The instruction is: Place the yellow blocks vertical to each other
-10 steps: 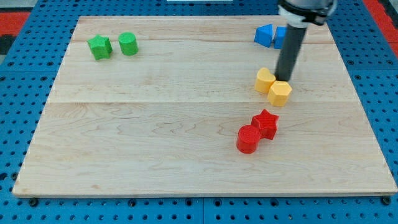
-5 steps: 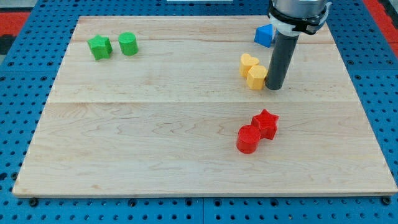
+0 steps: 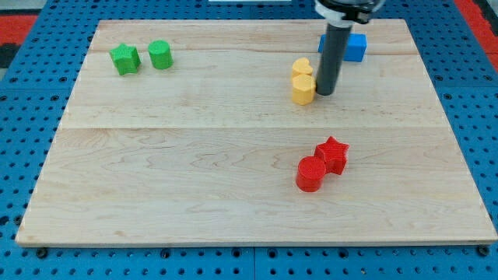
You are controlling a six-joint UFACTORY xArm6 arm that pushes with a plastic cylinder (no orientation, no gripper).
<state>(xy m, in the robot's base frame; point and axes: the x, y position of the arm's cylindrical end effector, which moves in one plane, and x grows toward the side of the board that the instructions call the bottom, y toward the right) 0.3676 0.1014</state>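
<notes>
— Two yellow blocks sit in the upper right part of the pale wooden board (image 3: 194,171), one straight above the other in the view and touching. The upper yellow block (image 3: 303,67) looks heart-shaped, though its outline is hard to read; the lower yellow block (image 3: 303,89) looks six-sided.

— And my tip?

— My tip (image 3: 326,93) rests on the board just to the view's right of the lower yellow block, touching it or very nearly so; the gap is too fine to judge. It is a plain dark rod that grasps nothing. Its upper end is cut off by the view's top edge.

— What does the rod hide?

— It covers most of the triangular blue block behind it, so only a bit of blue shows to its left; a squarish blue block shows to its right.

— Anything else on the board?

— A red star-shaped block (image 3: 332,154) and a red round block (image 3: 311,173) touch each other lower down, well below the yellow pair. At the far upper left, a green star-shaped block (image 3: 124,58) stands just beside a green round-looking block (image 3: 160,54). Around the board runs a blue pegboard surface (image 3: 23,155) with red corners cut off by the frame.
</notes>
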